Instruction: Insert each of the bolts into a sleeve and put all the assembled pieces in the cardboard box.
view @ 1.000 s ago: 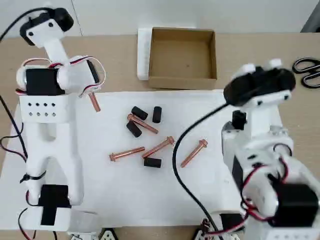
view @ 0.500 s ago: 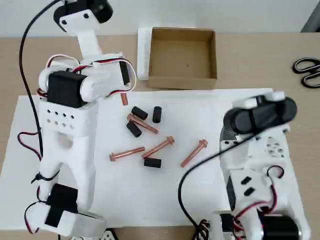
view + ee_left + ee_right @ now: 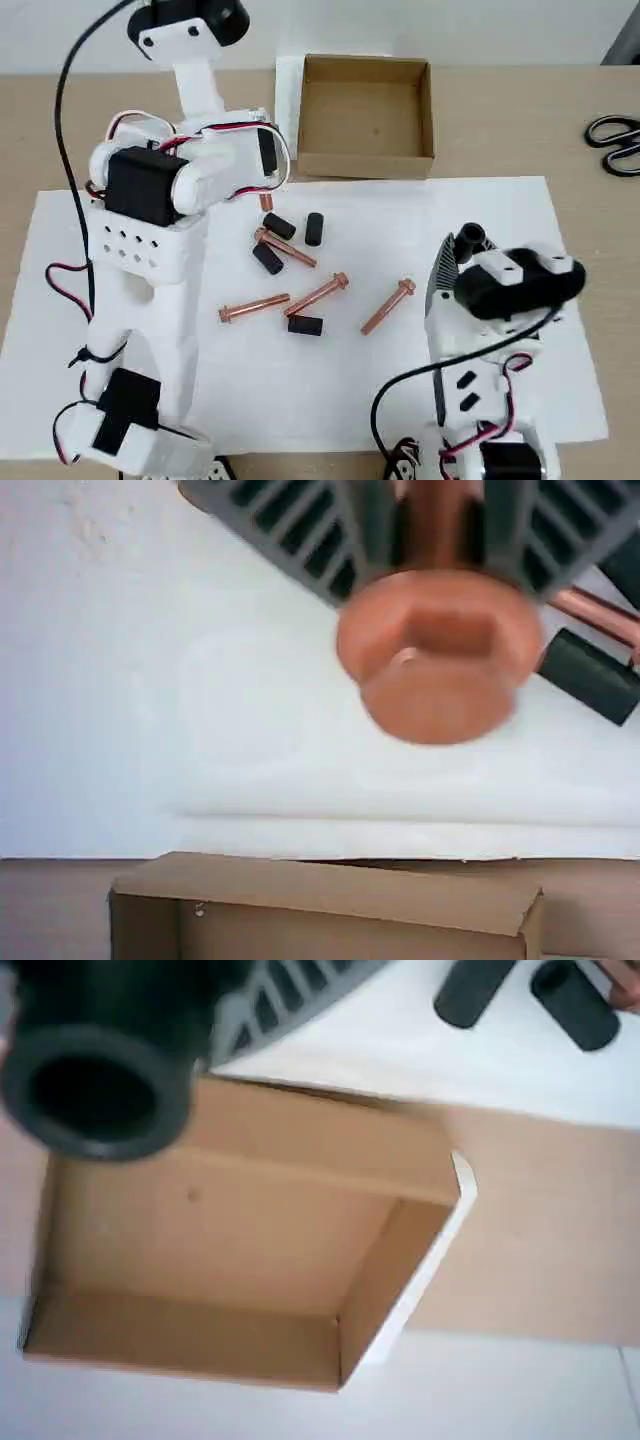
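Left gripper (image 3: 437, 520), clamped on a roughly upright bolt (image 3: 437, 660), hangs well apart from the sleeve (image 3: 95, 1080) clamped in the right gripper (image 3: 462, 250).

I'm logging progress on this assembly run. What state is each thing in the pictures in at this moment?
left gripper: shut on a bolt, not yet sleeved.
right gripper: shut on a sleeve, bore empty.
cardboard box: open, nothing inside.
loose bolts: four, lying flat on the paper, none inserted.
loose sleeves: four, lying on the paper, no bolt in them.
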`<action>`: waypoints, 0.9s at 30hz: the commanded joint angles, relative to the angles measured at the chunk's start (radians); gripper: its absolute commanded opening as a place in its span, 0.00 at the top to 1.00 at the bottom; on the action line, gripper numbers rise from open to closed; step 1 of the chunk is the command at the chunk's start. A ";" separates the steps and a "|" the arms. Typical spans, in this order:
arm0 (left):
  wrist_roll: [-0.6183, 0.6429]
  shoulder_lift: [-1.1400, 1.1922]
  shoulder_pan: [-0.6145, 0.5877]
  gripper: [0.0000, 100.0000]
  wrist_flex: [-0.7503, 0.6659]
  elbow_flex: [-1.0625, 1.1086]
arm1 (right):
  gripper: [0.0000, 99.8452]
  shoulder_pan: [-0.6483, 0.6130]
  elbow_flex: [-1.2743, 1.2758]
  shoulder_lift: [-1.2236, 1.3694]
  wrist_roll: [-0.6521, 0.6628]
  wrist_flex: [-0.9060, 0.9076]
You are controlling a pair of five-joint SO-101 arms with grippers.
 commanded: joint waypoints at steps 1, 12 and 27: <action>-0.006 -0.017 0.008 1.00 0.011 -0.044 | 1.00 -0.067 0.003 -0.007 -0.012 -0.031; 0.000 -0.017 0.135 1.00 0.015 -0.041 | 1.00 -0.458 0.086 -0.004 -0.006 -0.030; -0.064 -0.212 0.152 1.00 0.018 -0.275 | 1.00 -0.486 0.089 0.002 -0.011 0.019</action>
